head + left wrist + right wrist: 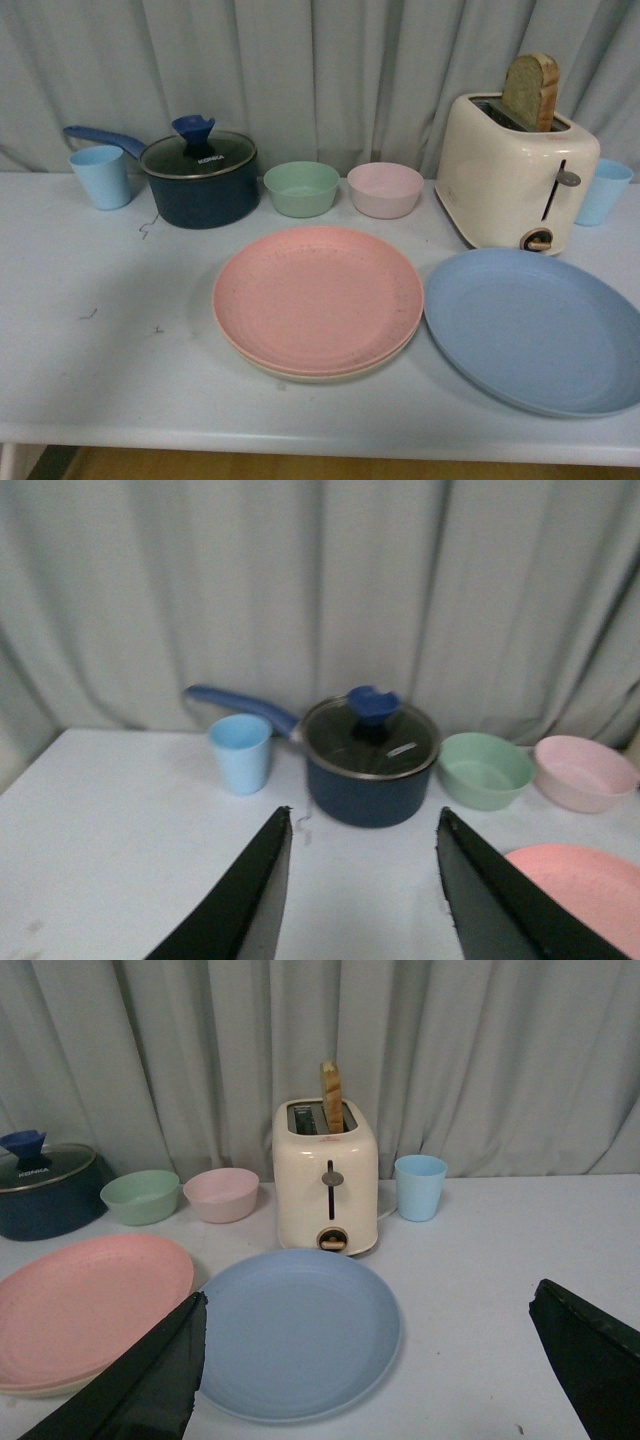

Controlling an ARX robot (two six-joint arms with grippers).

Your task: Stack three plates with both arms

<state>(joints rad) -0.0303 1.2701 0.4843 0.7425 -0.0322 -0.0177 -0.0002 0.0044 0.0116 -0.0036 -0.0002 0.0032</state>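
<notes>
Pink plate [318,297] sits on the cream plate [300,372] at centre frame; the blue plate [535,330] lies lower right. Right gripper [367,1300] gapes wide and left gripper [365,815] is half open, both empty. Best pinch the blue rim, lift level.
</notes>
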